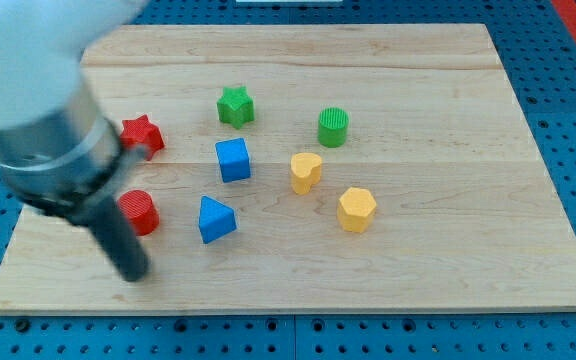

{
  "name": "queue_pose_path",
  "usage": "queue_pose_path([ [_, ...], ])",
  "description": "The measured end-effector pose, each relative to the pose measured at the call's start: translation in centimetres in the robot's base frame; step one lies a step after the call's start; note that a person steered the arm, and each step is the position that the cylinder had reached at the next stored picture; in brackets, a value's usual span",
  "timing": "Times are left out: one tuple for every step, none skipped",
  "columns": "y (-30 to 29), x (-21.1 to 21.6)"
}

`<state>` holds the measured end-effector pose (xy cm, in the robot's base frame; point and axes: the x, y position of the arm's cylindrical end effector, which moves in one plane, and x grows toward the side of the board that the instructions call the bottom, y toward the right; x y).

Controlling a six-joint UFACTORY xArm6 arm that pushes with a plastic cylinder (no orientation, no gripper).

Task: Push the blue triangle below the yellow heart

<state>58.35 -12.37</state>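
The blue triangle (215, 219) lies on the wooden board (448, 240), below the blue cube (233, 159). The yellow heart (306, 171) stands to the right of the blue cube, up and to the right of the triangle. My tip (133, 272) rests on the board at the lower left, left of and slightly below the blue triangle, apart from it. The arm's blurred body fills the view's upper left.
A red cylinder (140, 211) sits just above my tip, partly hidden by the rod. A red star (142, 134) is at the left, a green star (235, 105) and a green cylinder (333, 126) near the top, a yellow hexagon (356, 209) right of centre.
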Motion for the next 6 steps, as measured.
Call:
queue_pose_path([
  [6.9, -0.1],
  [3.9, 0.3],
  [7.1, -1.7],
  [3.2, -3.8],
  [1.0, -2.7],
  [-1.5, -5.7],
])
